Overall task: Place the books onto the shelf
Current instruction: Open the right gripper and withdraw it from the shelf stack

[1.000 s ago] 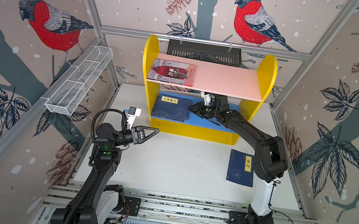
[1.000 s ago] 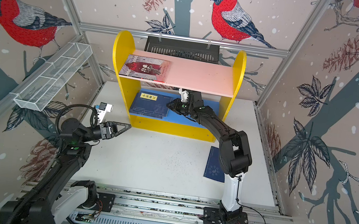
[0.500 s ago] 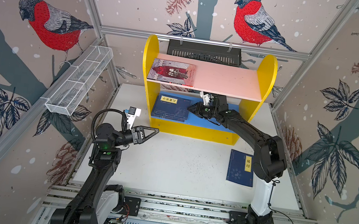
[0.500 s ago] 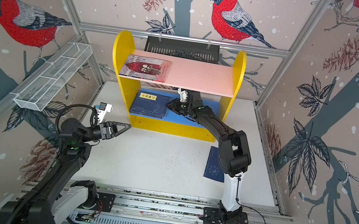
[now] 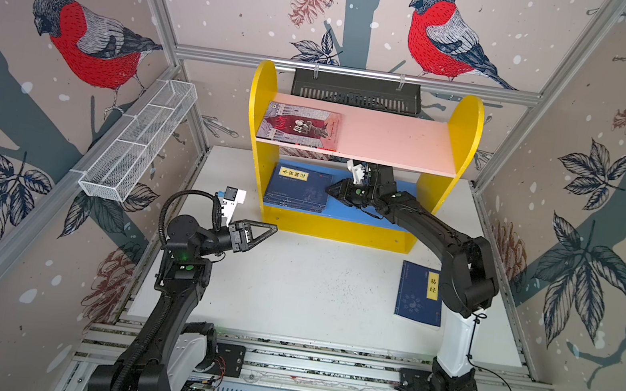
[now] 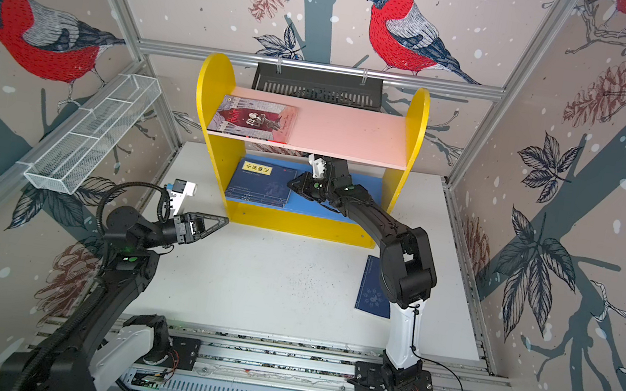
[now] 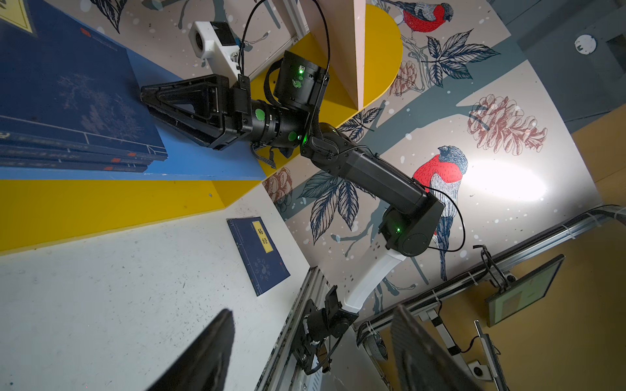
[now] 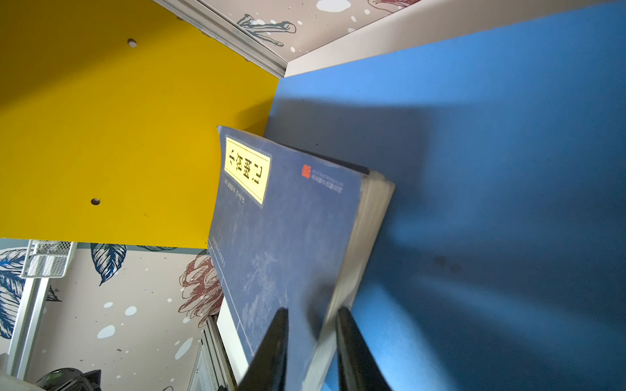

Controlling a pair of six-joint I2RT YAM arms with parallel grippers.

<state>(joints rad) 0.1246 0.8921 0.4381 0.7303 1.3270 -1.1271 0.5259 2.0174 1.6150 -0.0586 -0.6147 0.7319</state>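
The shelf [image 5: 395,139] stands at the back, with yellow sides, a pink upper board and a blue lower board. A grey-and-red illustrated book [image 5: 300,125] lies on the pink board. A stack of navy books [image 5: 297,190] lies on the blue board against the left side. My right gripper [image 5: 328,189] reaches under the pink board, its narrow jaws nearly shut and pushing against the top navy book's [image 8: 288,230] right edge. Another navy book [image 5: 418,292] lies flat on the table [image 5: 310,288] beside the right arm. My left gripper [image 5: 273,227] hovers open and empty at the shelf's front left corner.
A black slotted tray [image 5: 356,90] hangs on the back rail behind the shelf. A white wire basket [image 5: 138,141] is fixed along the left wall. The arms' base rail [image 5: 319,370] runs along the table's front edge.
My right gripper has crept slightly left along the blue board at the book stack's edge. The left arm has not moved.
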